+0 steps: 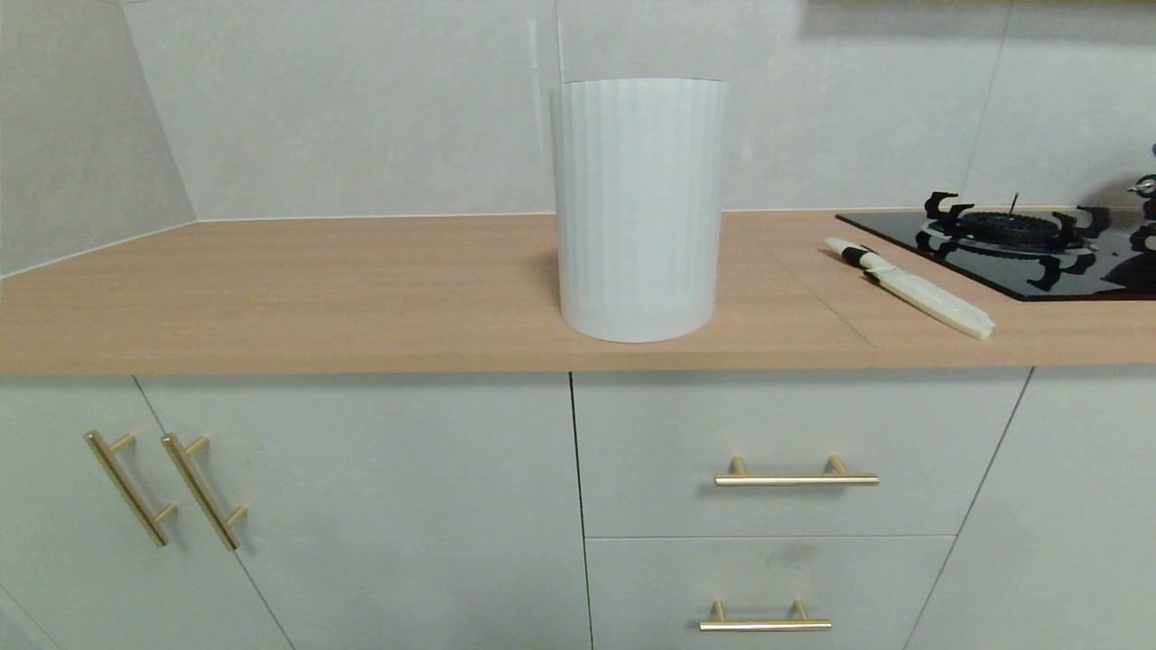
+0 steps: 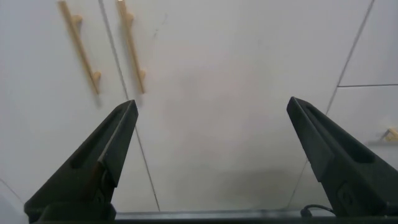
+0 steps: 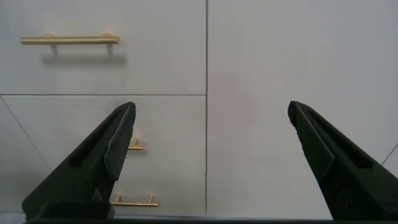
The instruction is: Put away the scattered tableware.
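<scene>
A tall white ribbed container [image 1: 638, 209] stands upright on the wooden countertop [image 1: 316, 289], near its front edge. To its right a white knife with a black band [image 1: 908, 285] lies flat on the counter, beside the hob. My left gripper [image 2: 211, 109] is open with nothing between its fingers and faces the white cabinet doors below the counter. My right gripper [image 3: 211, 111] is open too, empty, and faces the drawer fronts.
A black gas hob [image 1: 1020, 239] sits at the counter's far right. Below the counter are cabinet doors with two gold handles [image 1: 167, 492] on the left and drawers with gold handles [image 1: 795, 477] in the middle. A tiled wall backs the counter.
</scene>
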{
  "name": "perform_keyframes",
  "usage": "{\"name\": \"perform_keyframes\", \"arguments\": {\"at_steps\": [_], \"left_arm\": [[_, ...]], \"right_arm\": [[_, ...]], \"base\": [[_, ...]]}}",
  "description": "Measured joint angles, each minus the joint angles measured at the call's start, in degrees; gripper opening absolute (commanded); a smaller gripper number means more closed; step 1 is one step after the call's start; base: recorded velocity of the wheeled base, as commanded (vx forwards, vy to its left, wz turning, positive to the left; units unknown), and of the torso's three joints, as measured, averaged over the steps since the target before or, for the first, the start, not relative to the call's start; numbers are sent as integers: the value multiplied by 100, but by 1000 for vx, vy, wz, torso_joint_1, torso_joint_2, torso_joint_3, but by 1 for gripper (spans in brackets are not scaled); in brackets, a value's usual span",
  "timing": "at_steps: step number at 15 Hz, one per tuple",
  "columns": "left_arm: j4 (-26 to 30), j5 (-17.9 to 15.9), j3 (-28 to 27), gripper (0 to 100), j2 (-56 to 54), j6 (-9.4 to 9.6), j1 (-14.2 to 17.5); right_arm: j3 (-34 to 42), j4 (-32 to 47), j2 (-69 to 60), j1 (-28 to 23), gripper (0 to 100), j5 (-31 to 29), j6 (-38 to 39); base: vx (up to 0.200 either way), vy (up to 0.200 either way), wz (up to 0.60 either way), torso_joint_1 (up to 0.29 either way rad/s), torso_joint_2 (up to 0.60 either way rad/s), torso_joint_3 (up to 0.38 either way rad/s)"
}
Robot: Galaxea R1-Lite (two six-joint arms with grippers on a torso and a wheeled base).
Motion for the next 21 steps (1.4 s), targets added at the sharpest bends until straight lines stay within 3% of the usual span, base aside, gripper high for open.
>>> {"name": "perform_keyframes", "arguments": {"at_steps": [14,21], "left_arm": [[0,0,0,100,0,-9,6],[0,2,0,100,0,-11,6]], "right_arm": [[0,0,0,2,100,2,0],[0,0,0,2,100,0,1]], "base": [[14,0,0,0,0,0],[0,0,0,99,-350,-263]]}}
